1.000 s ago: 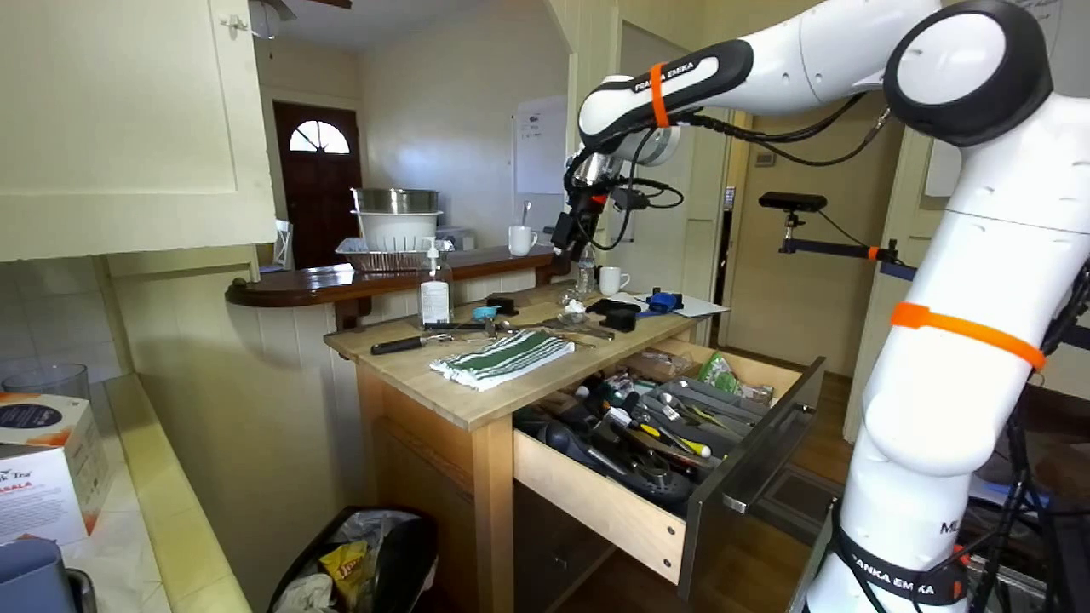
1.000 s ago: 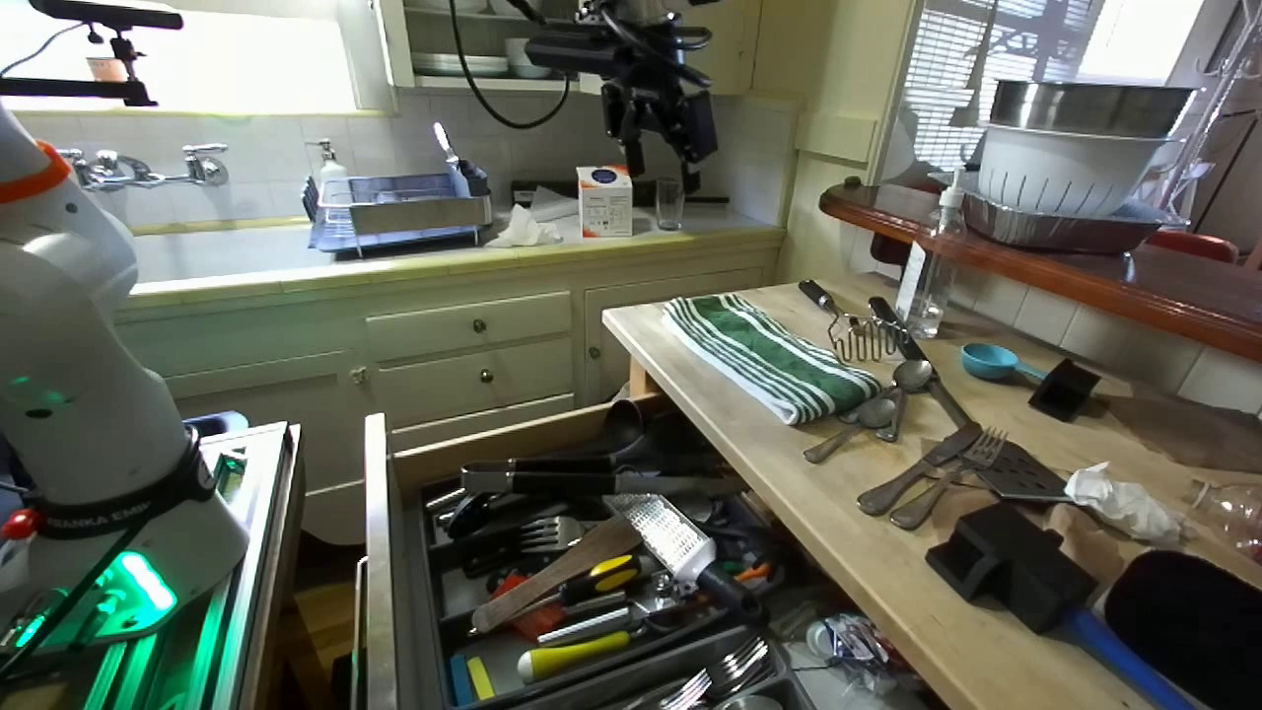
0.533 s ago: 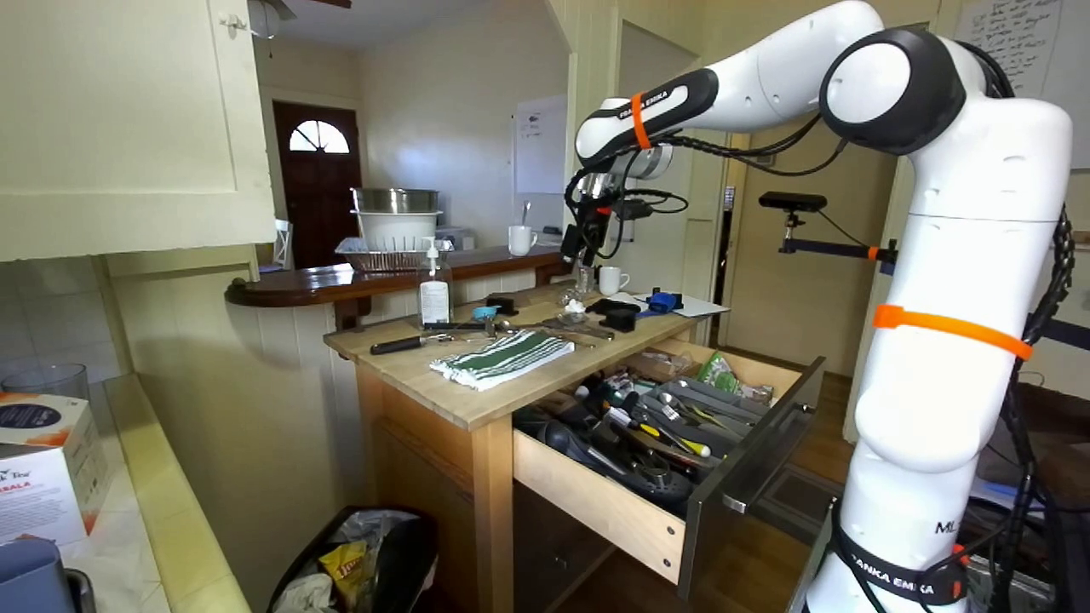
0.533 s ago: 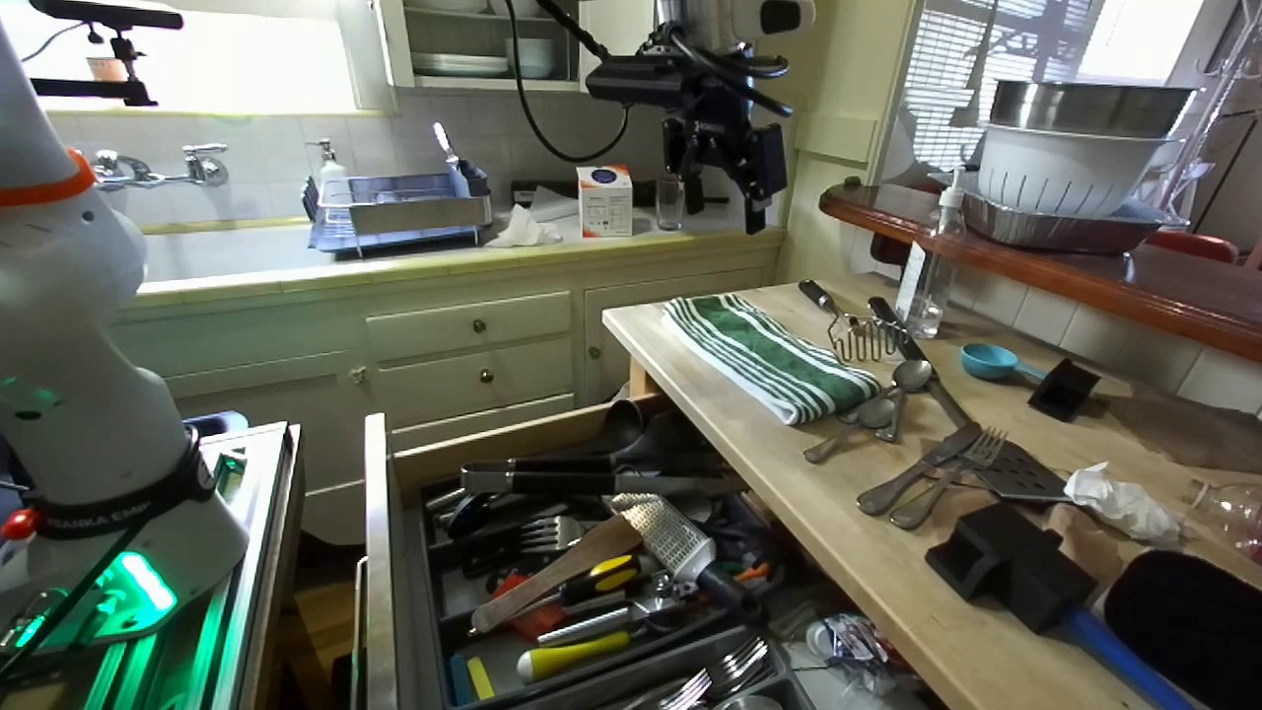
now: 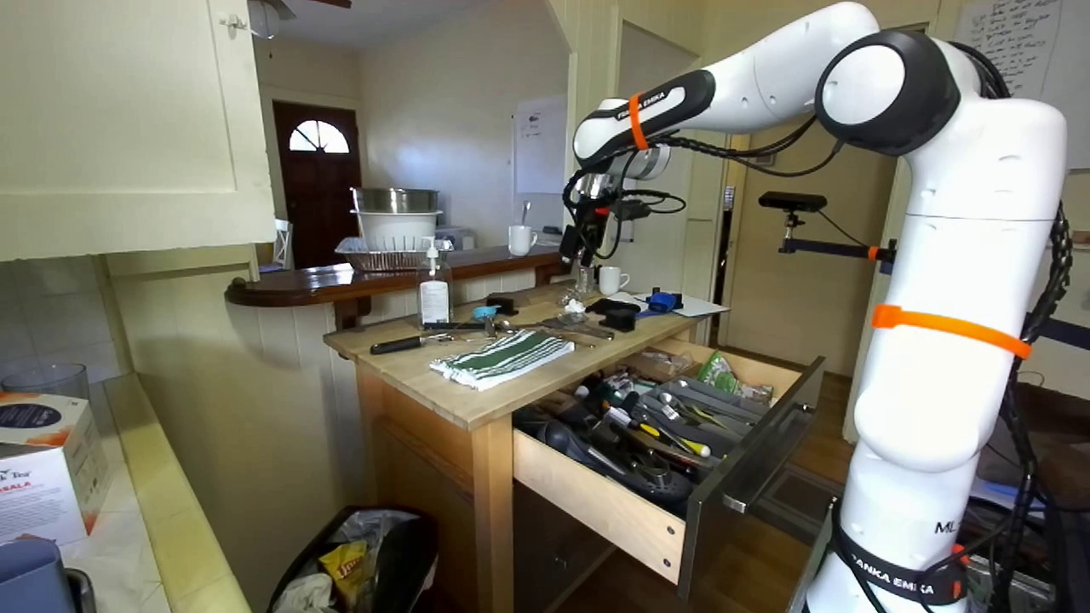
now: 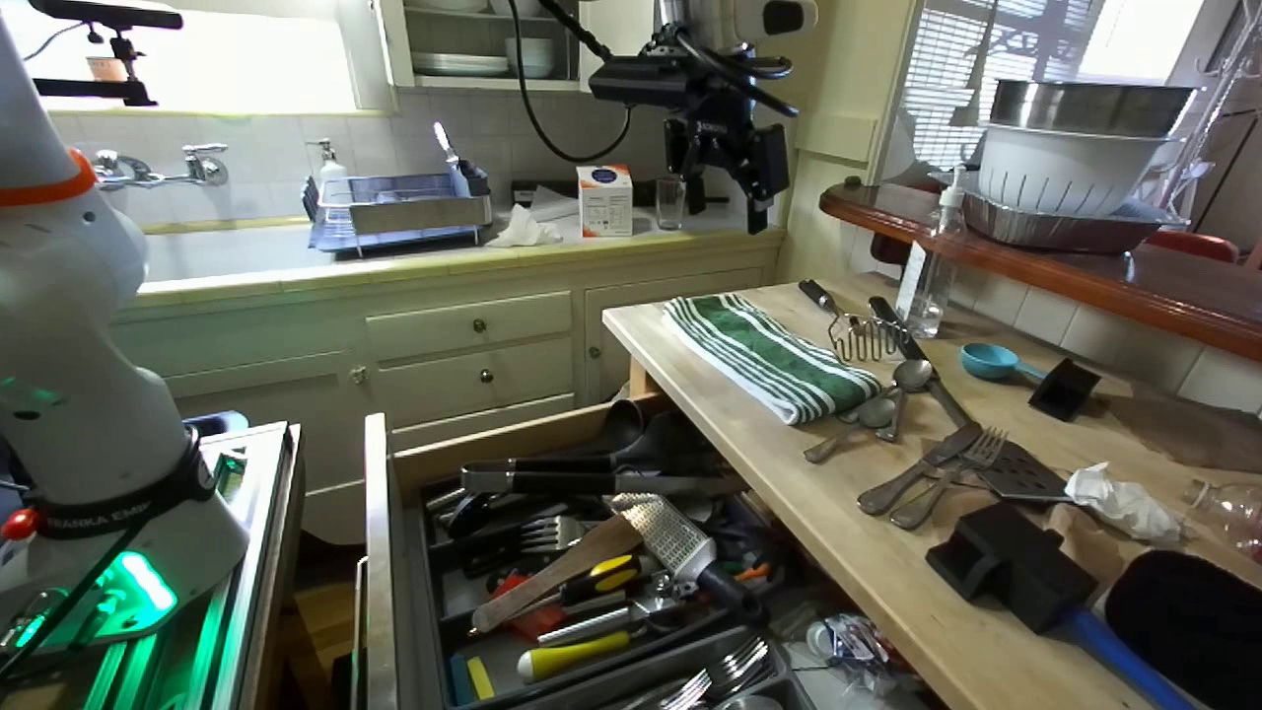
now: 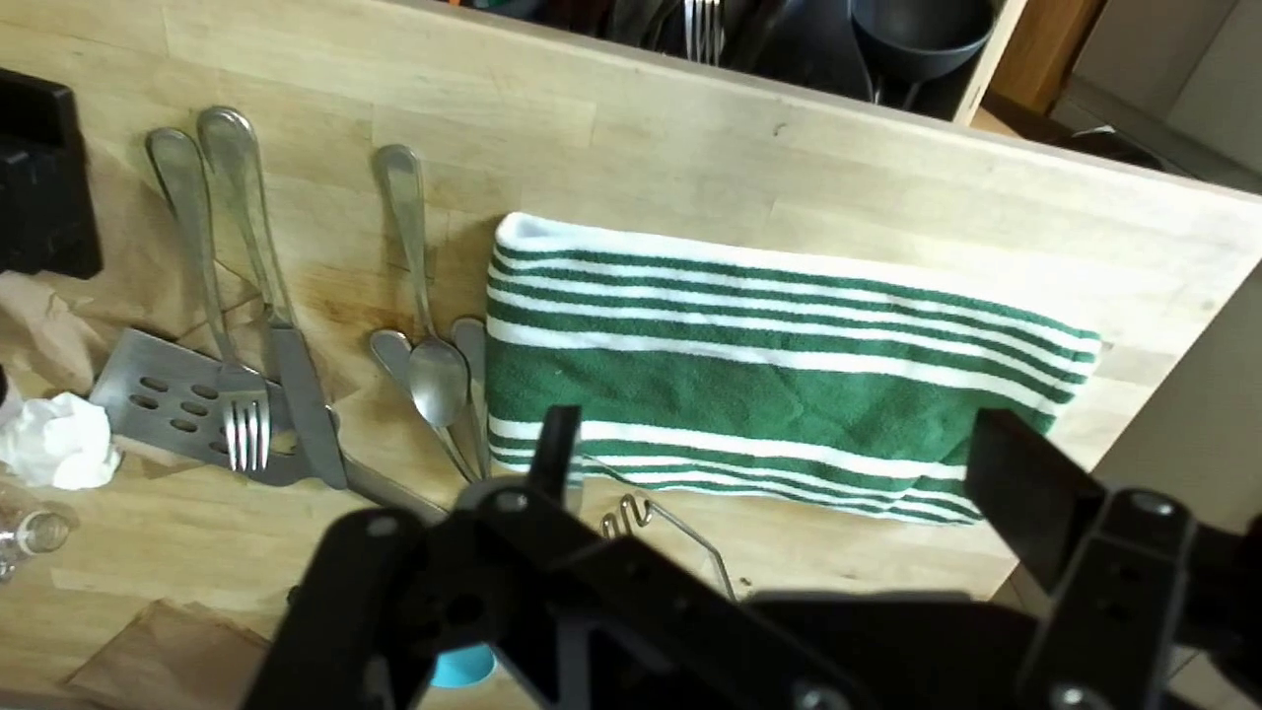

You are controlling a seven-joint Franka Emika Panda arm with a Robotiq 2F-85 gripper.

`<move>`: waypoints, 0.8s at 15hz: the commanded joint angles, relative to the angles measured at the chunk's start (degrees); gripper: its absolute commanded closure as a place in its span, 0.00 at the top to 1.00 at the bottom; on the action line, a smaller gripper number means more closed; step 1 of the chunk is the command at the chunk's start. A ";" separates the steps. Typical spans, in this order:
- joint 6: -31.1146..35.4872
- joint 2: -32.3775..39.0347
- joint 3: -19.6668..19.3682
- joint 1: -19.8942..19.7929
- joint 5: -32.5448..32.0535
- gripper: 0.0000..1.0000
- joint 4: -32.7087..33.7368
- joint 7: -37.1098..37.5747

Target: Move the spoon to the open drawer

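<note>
A silver spoon lies on the wooden island top, left of a striped towel in the wrist view, crossing other utensil handles. In an exterior view, spoons lie grouped beside the towel. My gripper is open and empty, its fingers wide apart over the towel, with the spoon left of the left finger. It hangs above the island in both exterior views. The open drawer is pulled out below the top, with light-wood sides and a dark front. It holds many utensils; it also shows in an exterior view.
A green-and-white towel, fork, knife, slotted spatula and potato masher lie on the top. A soap bottle, blue measuring cup and black holder stand nearby. A raised bar counter runs behind.
Over the last second my gripper has come lower and, in an exterior view, further right over the island. It has barely moved in the last half second. The utensils have not moved.
</note>
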 commanded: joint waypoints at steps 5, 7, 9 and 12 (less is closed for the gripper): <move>-2.73 13.16 1.01 -4.38 -0.08 1.00 10.80 -4.99; -2.86 16.78 1.65 -5.63 -0.31 1.00 14.15 -6.34; -2.26 20.35 2.22 -6.74 -1.25 1.00 17.34 -7.37; -2.41 24.49 2.93 -8.60 -1.90 1.00 21.49 -9.31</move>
